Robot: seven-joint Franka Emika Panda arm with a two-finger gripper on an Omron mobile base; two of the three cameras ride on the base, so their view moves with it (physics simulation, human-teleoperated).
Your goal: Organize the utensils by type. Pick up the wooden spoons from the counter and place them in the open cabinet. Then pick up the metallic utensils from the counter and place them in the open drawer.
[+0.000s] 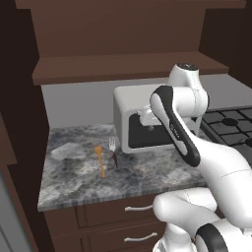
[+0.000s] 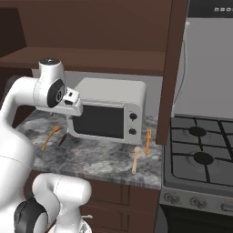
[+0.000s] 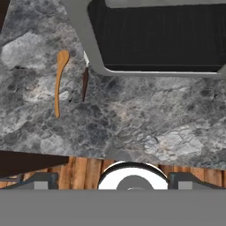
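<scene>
An orange-tan wooden spoon (image 1: 100, 160) (image 2: 50, 138) (image 3: 59, 82) lies on the grey marbled counter (image 1: 74, 182), left of the white microwave. Right beside it lies a fork (image 1: 113, 150) with a dark reddish-brown handle (image 3: 84, 84). A paler wooden spoon (image 2: 135, 159) and an orange-handled utensil (image 2: 148, 141) lie on the microwave's other side. My gripper (image 3: 114, 182) hangs open and empty high over the counter in front of the microwave, right of the fork. The cabinet shelf (image 1: 123, 67) runs above. The open drawer is out of view.
The microwave (image 2: 109, 113) stands at the back of the counter, close behind my hand. A black gas stove (image 2: 200, 154) adjoins on the right. Shut drawer fronts (image 1: 128, 209) with silver handles sit under the counter. A dark cabinet side panel (image 2: 168, 68) hangs beside the stove.
</scene>
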